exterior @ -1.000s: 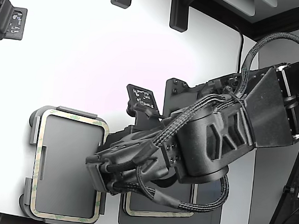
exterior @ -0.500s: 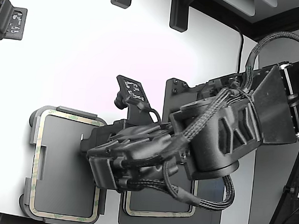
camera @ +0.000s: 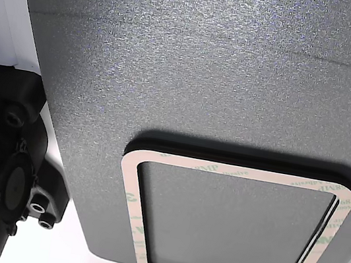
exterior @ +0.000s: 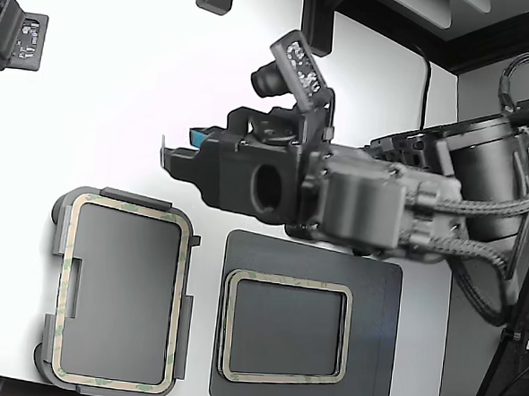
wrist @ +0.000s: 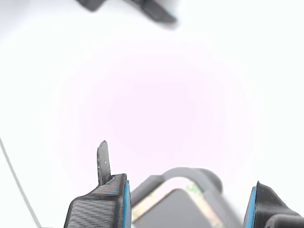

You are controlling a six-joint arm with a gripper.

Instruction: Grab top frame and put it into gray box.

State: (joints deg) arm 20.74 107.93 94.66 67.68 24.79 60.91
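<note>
A tan top frame (exterior: pixel 184 310) lies flat inside the gray box (exterior: pixel 135 196) at the lower left of the exterior view. A matching frame (exterior: pixel 286 278) rests on the dark mat (exterior: pixel 372 348) beside it; the other view shows that frame (camera: pixel 242 172) close up. My gripper (exterior: pixel 179 148) hangs open and empty above the white table, up and to the right of the box. In the wrist view its blue-padded fingers (wrist: pixel 102 204) stand wide apart, with a corner of the box (wrist: pixel 190 172) and its frame (wrist: pixel 171 181) below them.
The arm's black body and cables (exterior: pixel 381 205) span the exterior view's right side. Black fixtures (exterior: pixel 315 31) stand at the table's far edge. Another dark device (exterior: pixel 14 35) sits at the upper left. The table's front edge runs just below the box.
The arm has lifted off the box's right edge and swung up and away. The frame stays in the box, and the mat with its frame is now uncovered.
</note>
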